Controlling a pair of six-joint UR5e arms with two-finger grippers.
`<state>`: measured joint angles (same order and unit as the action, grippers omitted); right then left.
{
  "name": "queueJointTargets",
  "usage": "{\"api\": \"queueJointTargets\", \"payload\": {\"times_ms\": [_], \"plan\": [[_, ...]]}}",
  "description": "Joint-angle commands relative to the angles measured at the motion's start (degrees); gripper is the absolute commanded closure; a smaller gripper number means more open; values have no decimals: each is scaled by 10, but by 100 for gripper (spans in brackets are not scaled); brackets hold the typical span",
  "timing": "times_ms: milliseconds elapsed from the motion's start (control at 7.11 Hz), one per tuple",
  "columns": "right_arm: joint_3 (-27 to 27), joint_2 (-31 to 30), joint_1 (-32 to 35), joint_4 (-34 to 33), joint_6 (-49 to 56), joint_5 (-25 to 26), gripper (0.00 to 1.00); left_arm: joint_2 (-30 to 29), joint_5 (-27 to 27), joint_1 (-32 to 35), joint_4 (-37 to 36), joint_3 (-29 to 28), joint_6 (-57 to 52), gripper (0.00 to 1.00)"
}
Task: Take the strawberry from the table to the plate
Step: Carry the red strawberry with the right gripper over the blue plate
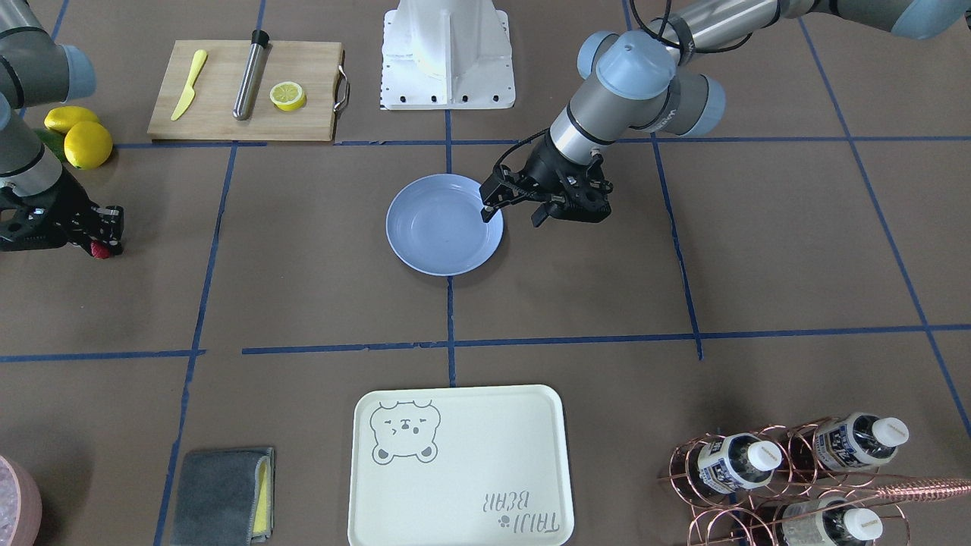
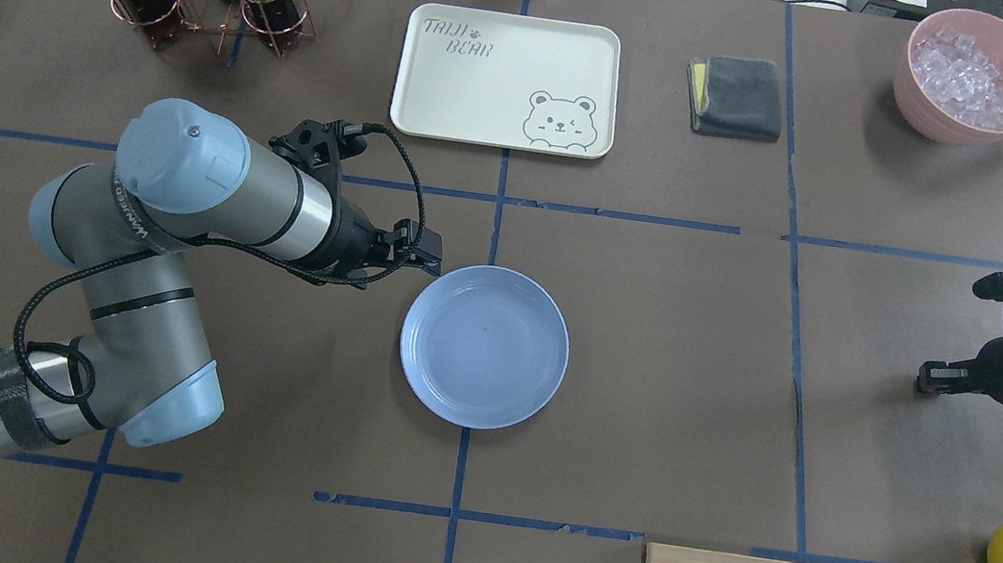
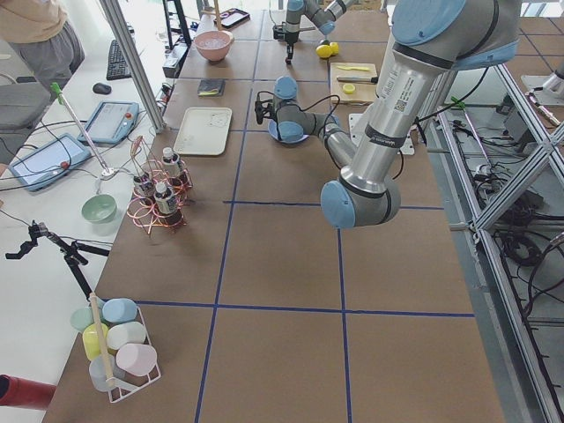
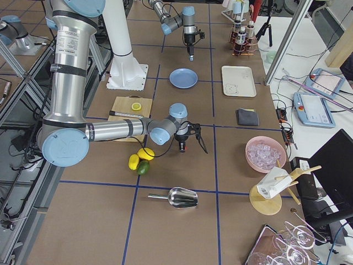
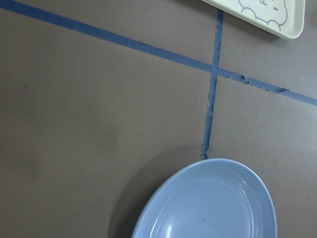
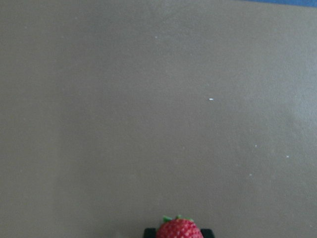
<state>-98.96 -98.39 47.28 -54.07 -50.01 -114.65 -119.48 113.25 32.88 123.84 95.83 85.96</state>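
Observation:
The strawberry (image 6: 179, 230) is small and red, and it fills the bottom edge of the right wrist view between two dark fingertips. My right gripper (image 1: 102, 244) is shut on the strawberry (image 1: 101, 250) just over the brown table (image 1: 318, 288), far to the robot's right of the plate. In the overhead view the strawberry is hidden under my right gripper (image 2: 929, 380). The light-blue plate (image 1: 425, 250) lies empty mid-table. My left gripper (image 1: 514, 214) hangs open and holds nothing at the rim of the plate (image 2: 486, 396). The left wrist view shows the plate (image 5: 213, 208) below.
A cutting board (image 1: 220, 114) with a lemon half (image 1: 288, 95), a yellow knife and a metal cylinder sits near the robot's base. Two lemons (image 1: 85, 140) lie close behind my right arm. A cream bear tray (image 1: 470, 485), grey cloth (image 1: 220, 494) and bottle rack (image 1: 789, 474) line the far side.

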Motion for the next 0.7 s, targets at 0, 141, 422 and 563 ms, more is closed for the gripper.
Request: {"api": "queueJointTargets", "payload": {"times_ms": [0, 141, 422, 563], "plan": [[-51, -8, 6, -7, -4, -14, 100, -1, -1, 0, 0, 2, 0, 0], [-73, -1, 7, -9, -9, -28, 100, 1, -1, 3, 0, 3, -1, 0], [-86, 58, 4, -10, -115, -43, 100, 29, 0, 10, -2, 28, -24, 0], [-86, 101, -4, -14, -180, -48, 100, 32, 0, 21, -3, 29, -68, 0]]}}
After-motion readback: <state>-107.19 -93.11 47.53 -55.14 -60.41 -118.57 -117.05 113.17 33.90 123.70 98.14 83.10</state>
